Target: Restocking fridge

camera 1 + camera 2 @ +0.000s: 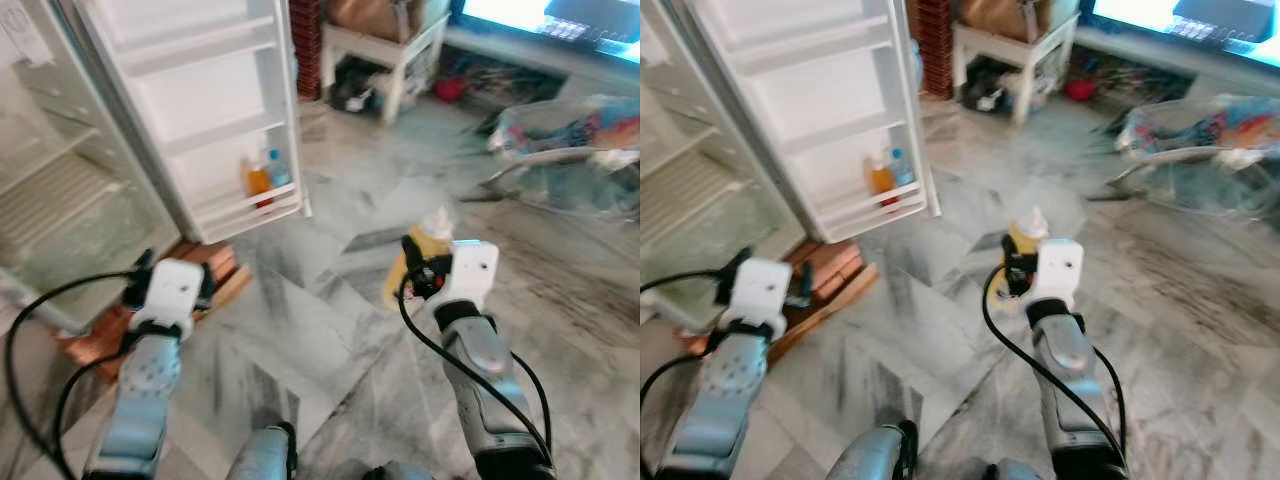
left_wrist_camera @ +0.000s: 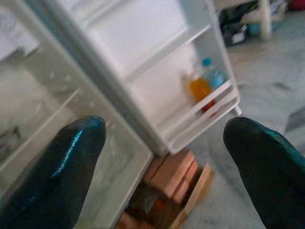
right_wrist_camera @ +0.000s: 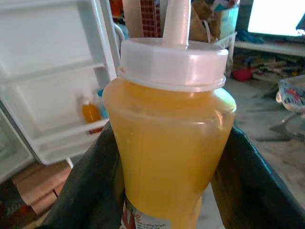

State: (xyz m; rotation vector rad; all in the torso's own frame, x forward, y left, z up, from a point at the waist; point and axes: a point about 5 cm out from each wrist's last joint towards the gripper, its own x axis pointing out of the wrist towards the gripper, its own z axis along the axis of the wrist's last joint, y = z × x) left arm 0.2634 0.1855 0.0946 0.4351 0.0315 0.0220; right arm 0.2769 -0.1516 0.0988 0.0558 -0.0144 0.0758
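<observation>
Right tool (image 3: 167, 191) clenched on a translucent squeeze bottle of yellow-orange sauce with a white nozzle cap (image 3: 169, 138), held upright at centre frame in the head views, above the grey marbled floor (image 1: 330, 330) and well apart from the fridge. Left tool (image 2: 167, 162) released, fingers spread wide with nothing between them, raised at lower left of frame and aimed toward the open white fridge door (image 1: 215, 110) in the upper left. Door's lowest shelf rail (image 1: 245, 205) already carries a small orange bottle (image 1: 257, 180) and a blue-capped clear bottle (image 1: 277, 168) side by side; the door shelves above them look bare. Fridge interior with wire rack (image 1: 50, 200) at far left, blurred, contents not legible. Stack of reddish bricks and boards (image 1: 200, 275) under the fridge corner. Judgement: task partly done, two items stocked in the door, sauce bottle in hand but not yet placed. Remaining: close the gap to the door and set the bottle on a shelf. Whether more stock waits elsewhere cannot be told.
</observation>
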